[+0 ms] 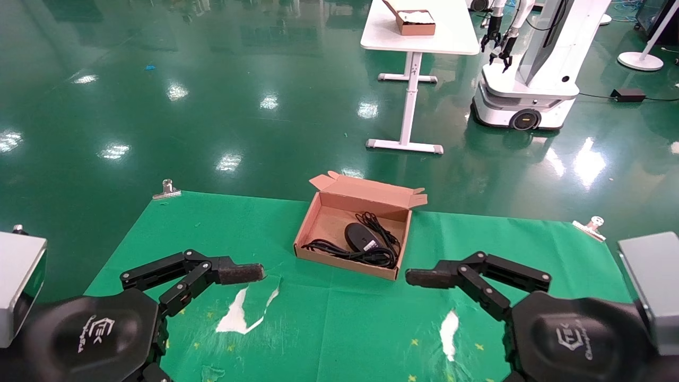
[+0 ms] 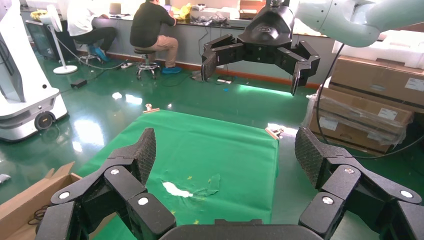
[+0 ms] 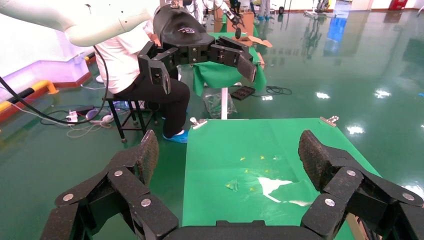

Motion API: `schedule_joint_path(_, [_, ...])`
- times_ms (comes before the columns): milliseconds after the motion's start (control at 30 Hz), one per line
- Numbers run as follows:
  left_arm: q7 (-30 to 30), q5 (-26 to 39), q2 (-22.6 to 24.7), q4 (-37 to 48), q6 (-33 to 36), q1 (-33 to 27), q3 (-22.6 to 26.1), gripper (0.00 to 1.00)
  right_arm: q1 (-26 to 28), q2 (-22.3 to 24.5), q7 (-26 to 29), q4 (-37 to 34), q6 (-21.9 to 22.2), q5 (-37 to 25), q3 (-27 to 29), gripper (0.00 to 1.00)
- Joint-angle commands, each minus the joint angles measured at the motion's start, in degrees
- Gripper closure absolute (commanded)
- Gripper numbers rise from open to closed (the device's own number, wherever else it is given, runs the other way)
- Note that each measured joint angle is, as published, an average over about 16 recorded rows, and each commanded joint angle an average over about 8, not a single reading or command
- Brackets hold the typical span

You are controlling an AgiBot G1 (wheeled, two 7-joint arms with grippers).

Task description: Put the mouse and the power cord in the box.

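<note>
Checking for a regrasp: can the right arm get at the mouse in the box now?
Probably yes. The right tool hovers open beside the box, whose lid is folded back. The mouse lies on top, though the cord loops around it.

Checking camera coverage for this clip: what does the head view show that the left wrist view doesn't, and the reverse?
Head view only: the mouse lying inside the box, and a far white table. Left wrist view only: two seated people at a bench and stacked cartons. Both: the green cloth, the open left claw and right claw.
</note>
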Motion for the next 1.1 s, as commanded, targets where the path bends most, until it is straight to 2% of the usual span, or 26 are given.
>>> schedule_joint_path(33, [0.0,0.05,0.05,0.06,-0.05,-0.04,0.04,0.0,0.12,-0.06,-0.08,-0.18,0.04,-0.1,-0.06,0.0])
schedule_joint_path(1100, [0.05,0.27,0.22,0.26,-0.27,-0.2,0.21,0.0,0.58,-0.26,-0.37,-0.86,0.19,-0.48,-0.28,0.0])
